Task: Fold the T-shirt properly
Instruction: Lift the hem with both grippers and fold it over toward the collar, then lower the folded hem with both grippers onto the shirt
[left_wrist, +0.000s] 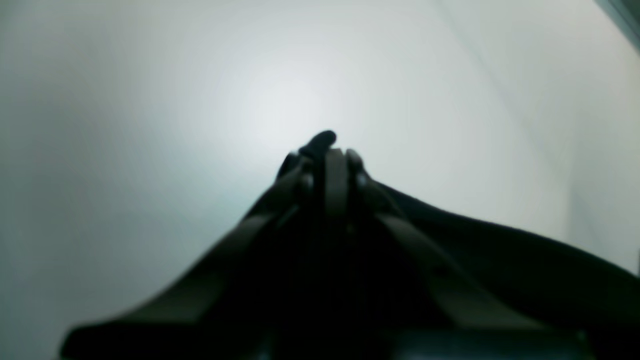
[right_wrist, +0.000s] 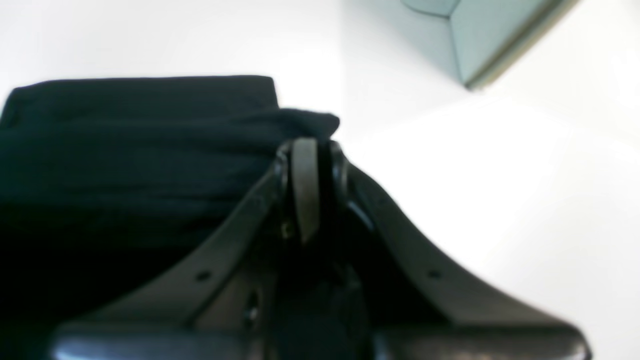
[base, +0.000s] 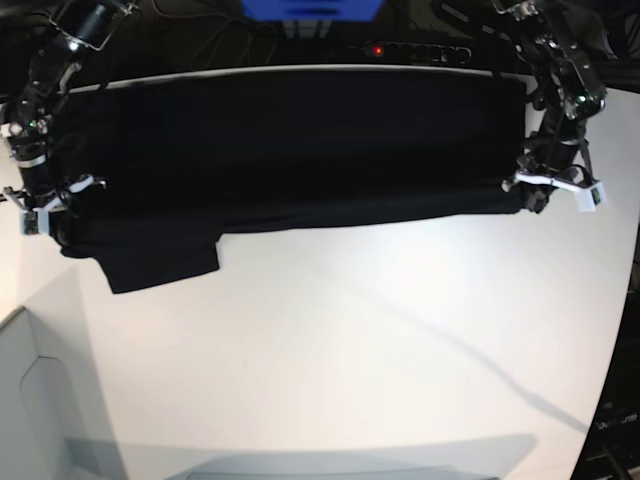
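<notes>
- The T-shirt (base: 290, 140) is a plain black, matte cloth spread as a wide horizontal band across the upper half of the base view, folded lengthwise, its far edge along the table's back rim.
- Its near edge runs almost straight from the right end toward the left, where a short sleeve (base: 160, 262) hangs down as a blunt, roughly four-sided flap at left of centre.
- No print shows on the side that faces up.
- In the right wrist view the cloth (right_wrist: 130, 150) fills the left half as soft, stacked horizontal folds with a squared corner at the top.
- In the left wrist view only a dark sloping fold (left_wrist: 500, 260) shows at lower right; the picture is blurred.
- The right gripper (right_wrist: 306, 150) sits at the left end of the band in the base view, its dark curved fingers pressed together on a lip of the black cloth.
- The left gripper (left_wrist: 325, 152) sits at the right end of the band, jaws closed, with a small dark nub of fabric sticking up between the tips.
- The table (base: 380, 340) is smooth, white and bare in the lower half, crossed by a thin diagonal shadow.
- A pale grey boxy corner (right_wrist: 475, 40) stands at the upper right of the right wrist view; what it holds cannot be told.
</notes>
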